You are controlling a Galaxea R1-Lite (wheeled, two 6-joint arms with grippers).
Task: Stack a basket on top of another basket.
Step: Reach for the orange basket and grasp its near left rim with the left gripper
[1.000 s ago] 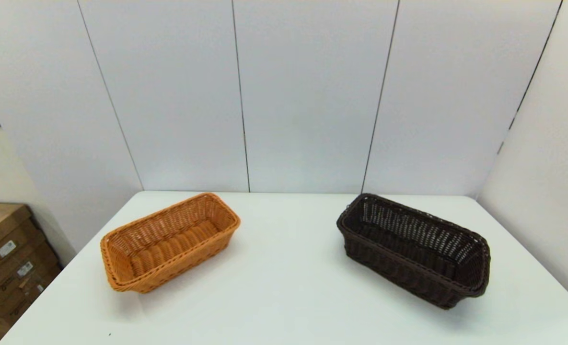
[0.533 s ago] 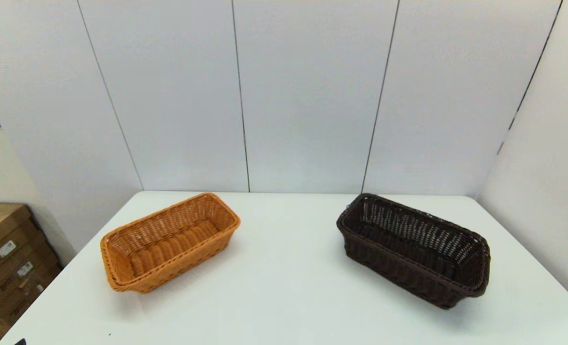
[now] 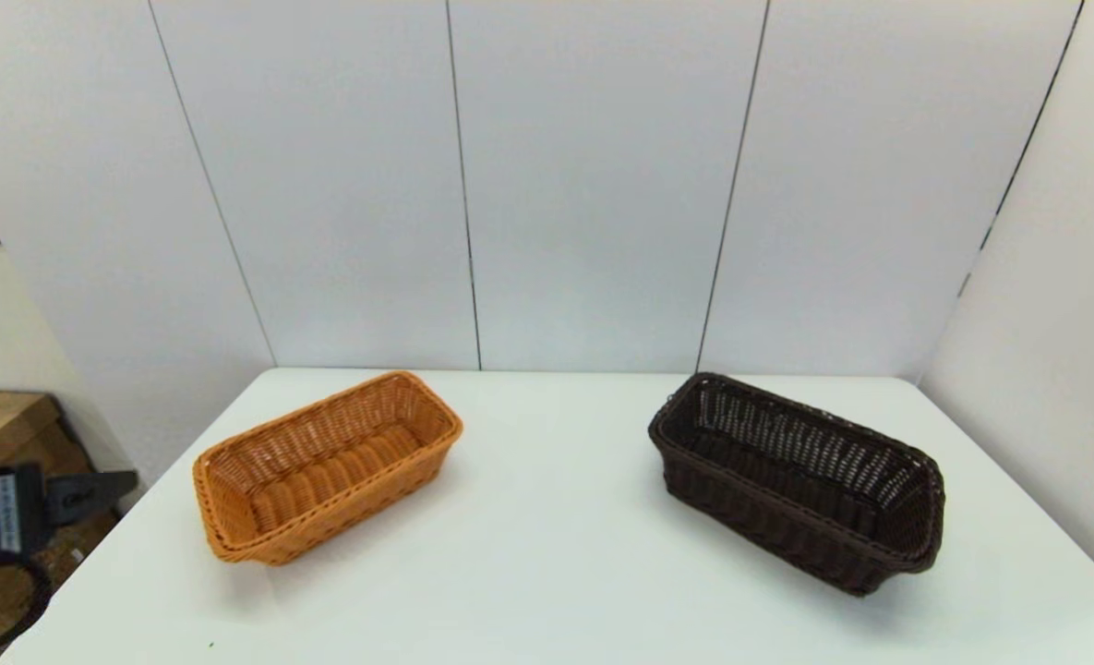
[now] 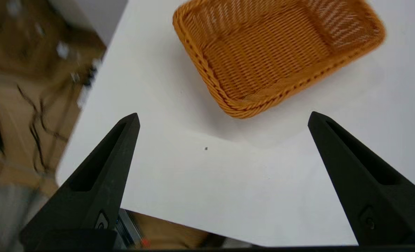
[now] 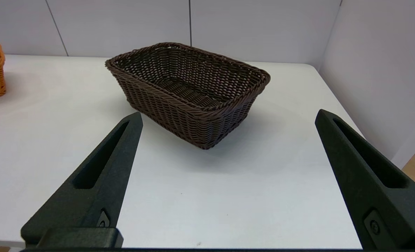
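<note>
Dark brown wicker basket (image 3: 798,480) & orange-tan wicker basket (image 3: 325,466): well apart on white table (image 3: 547,573). Left gripper (image 4: 223,120), right gripper (image 5: 228,117): fingers spread, holding nothing.

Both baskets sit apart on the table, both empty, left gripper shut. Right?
Not quite: the left gripper is open, its fingers spread wide in the left wrist view. The orange basket and dark basket do sit apart on the table, empty.
</note>
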